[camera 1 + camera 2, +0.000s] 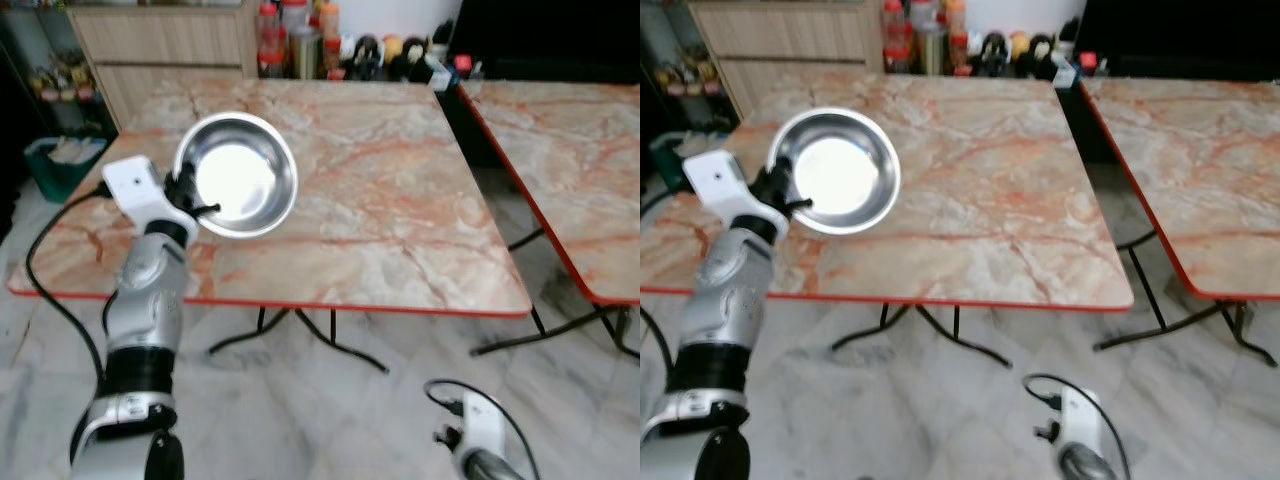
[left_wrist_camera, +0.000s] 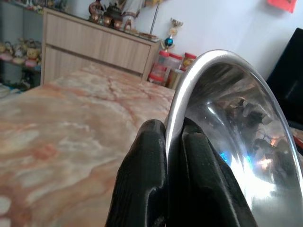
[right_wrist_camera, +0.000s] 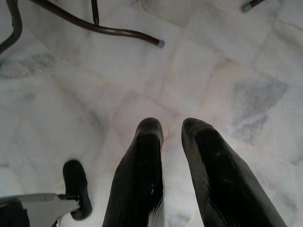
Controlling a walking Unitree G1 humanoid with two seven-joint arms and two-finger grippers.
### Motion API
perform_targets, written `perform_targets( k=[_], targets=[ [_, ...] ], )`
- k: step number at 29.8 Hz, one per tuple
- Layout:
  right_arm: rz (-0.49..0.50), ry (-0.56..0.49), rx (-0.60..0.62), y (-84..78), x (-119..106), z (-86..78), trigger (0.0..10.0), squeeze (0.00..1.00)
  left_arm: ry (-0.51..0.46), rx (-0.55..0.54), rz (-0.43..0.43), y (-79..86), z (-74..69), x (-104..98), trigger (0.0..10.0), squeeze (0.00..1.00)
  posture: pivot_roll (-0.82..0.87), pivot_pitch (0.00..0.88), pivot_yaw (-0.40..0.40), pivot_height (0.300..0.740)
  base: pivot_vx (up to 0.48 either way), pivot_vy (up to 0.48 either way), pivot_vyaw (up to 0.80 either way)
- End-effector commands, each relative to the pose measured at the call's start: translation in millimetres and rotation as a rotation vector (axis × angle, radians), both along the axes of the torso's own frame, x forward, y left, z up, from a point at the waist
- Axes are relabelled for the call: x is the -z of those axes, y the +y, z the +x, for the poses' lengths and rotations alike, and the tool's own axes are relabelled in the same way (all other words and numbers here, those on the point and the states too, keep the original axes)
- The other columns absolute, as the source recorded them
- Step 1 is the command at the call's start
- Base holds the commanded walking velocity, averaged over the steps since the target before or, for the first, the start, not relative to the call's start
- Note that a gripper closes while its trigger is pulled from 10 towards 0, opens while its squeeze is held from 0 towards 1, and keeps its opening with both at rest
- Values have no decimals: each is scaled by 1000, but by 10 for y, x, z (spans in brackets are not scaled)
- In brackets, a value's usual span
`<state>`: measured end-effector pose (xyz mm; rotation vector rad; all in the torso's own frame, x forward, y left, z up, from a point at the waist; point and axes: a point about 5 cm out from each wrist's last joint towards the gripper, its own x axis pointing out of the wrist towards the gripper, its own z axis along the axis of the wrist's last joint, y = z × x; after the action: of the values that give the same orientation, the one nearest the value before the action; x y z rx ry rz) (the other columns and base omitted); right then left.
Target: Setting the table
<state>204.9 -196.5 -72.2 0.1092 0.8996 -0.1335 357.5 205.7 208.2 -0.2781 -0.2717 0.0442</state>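
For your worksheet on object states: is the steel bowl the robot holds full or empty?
Empty. The steel bowl, gripped at its rim by the left gripper, shows only bare, shiny metal inside.

Your two head views look forward and down over the same table [image 1: 380, 200]. Your left wrist view sits close along the left gripper [image 2: 165, 137], facing across that table; your right wrist view faces the floor [image 3: 227, 71]

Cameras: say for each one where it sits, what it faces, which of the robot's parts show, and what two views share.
Left eye: head, looking down at the marble table; left arm holds up a steel bowl.
Right eye: same scene; right arm hangs low.
Left wrist: looks along the left gripper, pinching the bowl rim, across the table.
Right wrist: looks past the right gripper at the floor.
Shared: bowl, table.
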Motion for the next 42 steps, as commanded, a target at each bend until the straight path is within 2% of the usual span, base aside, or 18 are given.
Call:
perform_targets(
  k=[1, 4, 9, 13, 18, 21, 25, 30, 33, 39, 42],
  targets=[
    [-25, 11, 9, -103, 1, -33, 10000, 0, 9, 80, -11, -146, 16, -27, 10000, 0, 36, 70, -14, 736, 304, 0, 0],
    [-25, 12, 8, -103, 1, -32, 10000, 0, 43, 139, -59, -220, 14, 23, 10000, 0, 36, 72, -14, 736, 0, 0, 0],
    [-26, 11, 10, -102, -2, -26, 10000, 0, 98, 149, -86, -258, 14, 101, 10000, 0, 37, 79, -15, 736, 0, 0, 0],
    [-26, 10, 8, -100, -5, -20, 10000, 0, 234, 123, -200, -264, 34, 265, 10000, 0, 39, 82, -16, 736, 0, 0, 0],
    [-26, 11, 5, -101, -7, -15, 10000, 0, 293, 159, -268, -378, 37, 322, 10000, 0, 39, 86, -16, 736, 0, 0, 0],
    [-26, 10, 5, -100, -9, -12, 10000, 0, 328, 144, -299, -429, 62, 332, 10000, 0, 41, 88, -17, 736, 0, 0, 0],
    [-27, 10, 4, -98, -10, -9, 10000, 0, 419, 70, -365, -440, 108, 416, 10000, 0, 41, 88, -16, 736, 0, 0, 0],
    [-26, 10, 3, -97, -10, -8, 10000, 0, 434, 60, -383, -470, 135, 424, 10000, 0, 41, 88, -16, 736, 0, 0, 0],
    [-26, 11, 3, -95, -9, -10, 10000, 0, 409, 70, -404, -560, 201, 345, 10000, 0, 39, 89, -15, 736, 0, 0, 0],
    [-24, 11, 3, -89, -6, -13, 10000, 0, 398, 1, -466, -510, 279, 302, 10000, 0, 35, 93, -10, 736, 0, 0, 0],
    [-23, 11, 4, -86, -6, -13, 10000, 0, 438, -30, -484, -473, 290, 351, 10000, 0, 33, 93, -9, 736, 0, 0, 0]
  ],
)
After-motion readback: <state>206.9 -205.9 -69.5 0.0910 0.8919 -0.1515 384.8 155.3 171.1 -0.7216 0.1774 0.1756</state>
